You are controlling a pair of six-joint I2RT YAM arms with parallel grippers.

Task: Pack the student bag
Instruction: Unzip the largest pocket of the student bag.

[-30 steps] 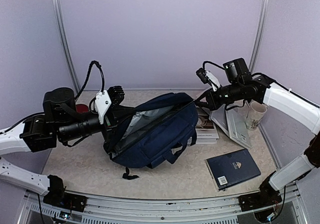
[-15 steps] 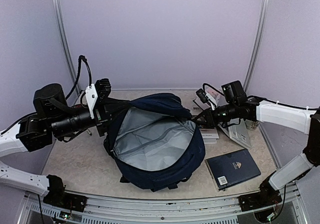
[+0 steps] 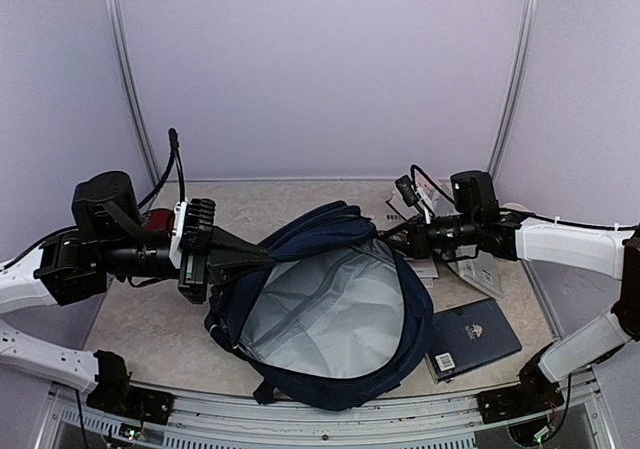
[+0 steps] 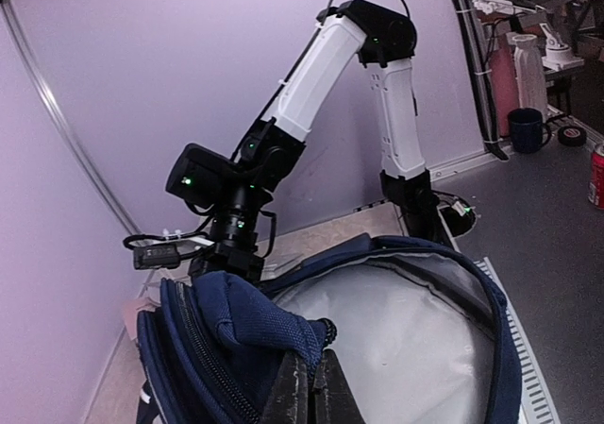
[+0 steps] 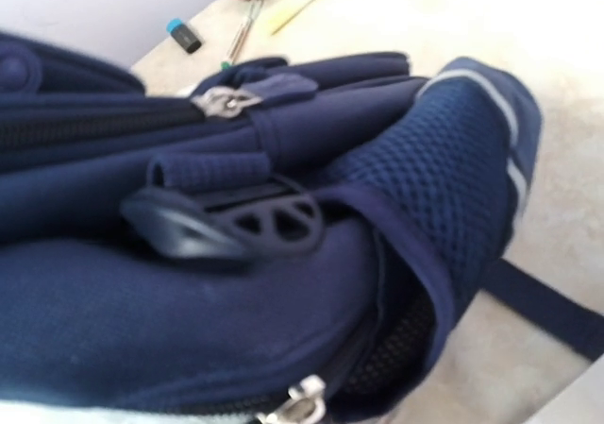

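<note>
Left pincer (image 4: 311,372) and right pincer (image 3: 392,233) clamp the rim of the student bag (image 3: 320,309), mouth spread. Next, we judge, load the book (image 3: 470,337).

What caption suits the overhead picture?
The left gripper and right gripper hold the student bag wide open, grey lining showing, navy book beside it.

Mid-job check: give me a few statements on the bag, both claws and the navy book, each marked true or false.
1. The student bag lies open with its grey lining showing. True.
2. The left claw is shut on the bag's rim. True.
3. The navy book is inside the bag. False: it lies on the table to the right of the bag.
4. The right claw hangs open, clear of the bag. False: it is shut on the bag's right rim.
</note>
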